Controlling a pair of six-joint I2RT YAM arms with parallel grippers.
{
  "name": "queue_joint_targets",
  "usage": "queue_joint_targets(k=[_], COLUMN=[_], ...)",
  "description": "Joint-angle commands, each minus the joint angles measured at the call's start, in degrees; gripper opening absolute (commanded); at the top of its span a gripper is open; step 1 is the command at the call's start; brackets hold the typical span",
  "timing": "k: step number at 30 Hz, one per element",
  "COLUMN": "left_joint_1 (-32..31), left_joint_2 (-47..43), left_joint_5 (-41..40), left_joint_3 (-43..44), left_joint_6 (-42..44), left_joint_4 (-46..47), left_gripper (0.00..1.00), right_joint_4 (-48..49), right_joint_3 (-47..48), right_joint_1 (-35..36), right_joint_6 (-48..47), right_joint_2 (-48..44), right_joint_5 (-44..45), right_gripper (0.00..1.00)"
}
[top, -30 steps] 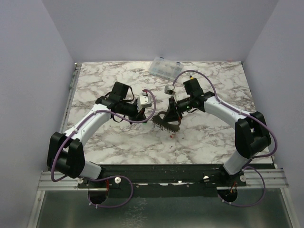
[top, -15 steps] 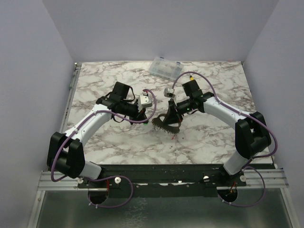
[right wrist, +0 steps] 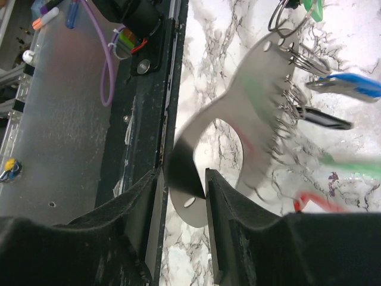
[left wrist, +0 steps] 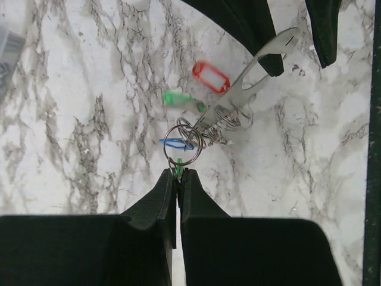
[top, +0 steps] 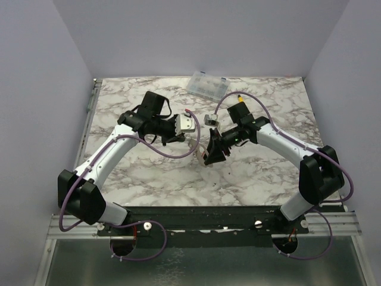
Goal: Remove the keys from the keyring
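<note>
**Top external view.** Both arms reach in to the ctr of the white-grey marbled table (top: pixel 137 173). The left gripper (top: pixel 193 139) and right gripper (top: pixel 211 151) face each other, near together, so the bunch hangs btwn them off the table. The keys are too small to tell apart here. A clear plastic compartment box (top: pixel 207 85) sits well apart at the far edge.

**Left wrist view.** The left gripper (left wrist: pixel 178 180) has its jaws pressed together, clamped on the lower edge of a round wire split ring (left wrist: pixel 184 145). A green sliver shows at the fingertips. This hold likely anchors one ring so it can be worked off. The grey-silver flat oblong metal keyring (left wrist: pixel 262 65) runs diagonally up toward the right gripper. Stacked wire rings (left wrist: pixel 229 119) bunch at its lower end. A red-framed plastic tag (left wrist: pixel 211 76), a green tag (left wrist: pixel 177 99) and a blue key (left wrist: pixel 174 143) hang beside it, above the table.

**Right wrist view.** The right gripper (right wrist: pixel 181 176) has its jaws apart w/ the keyring (right wrist: pixel 250 119) plate btwn them. A sliver of table shows at one finger, so the plate looks loose, not clamped. The plate is blurred. A blue key (right wrist: pixel 351 86), a black key (right wrist: pixel 321 119) and blurred green and red pieces hang off its ring stack.

**Status (judgement).** No key seems clear of the keyring yet.
</note>
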Motion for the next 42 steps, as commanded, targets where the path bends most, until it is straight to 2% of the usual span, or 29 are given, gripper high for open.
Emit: queue_joint_targets(k=[1,5,12,19,26,34,42], left_joint_1=[-3.4,-6.7,-10.8,-17.2,-20.5,-20.8,-20.8], left_joint_2=[-1.7,-4.1,-7.2,-12.7,-13.8,-17.0,-20.7], left_joint_5=[-9.1,-13.1,-19.5,-26.8,-28.9,-26.3,-23.6], left_joint_3=[3.5,3.0,2.3,-4.1,-5.8,-10.4,-14.5], left_joint_6=[13.4,20.8,29.7,42.7,47.5,56.2,65.6], left_joint_4=[-6.0,-5.6,-4.7,-4.2,-3.7,-0.5,5.3], left_gripper=[0.00,0.00,0.00,0.00,0.00,0.00,0.00], right_joint_4=[1.0,3.1,0.7,3.4,5.5,-1.6,-6.3], right_joint_3=[-0.3,-0.9,0.2,4.7,7.9,11.4,14.1], right_joint_1=[0.3,0.1,-0.7,-0.8,-0.6,1.1,3.1], right_joint_6=[2.4,3.4,2.6,9.5,13.3,-3.3,-15.1], right_joint_2=[-2.7,-4.9,-7.3,-6.0,-5.3,-4.2,-1.8], right_joint_5=[-2.3,-1.5,-1.5,-0.3,3.7,3.7,2.8], right_gripper=[0.43,0.46,0.57,0.56,0.47,0.47,0.49])
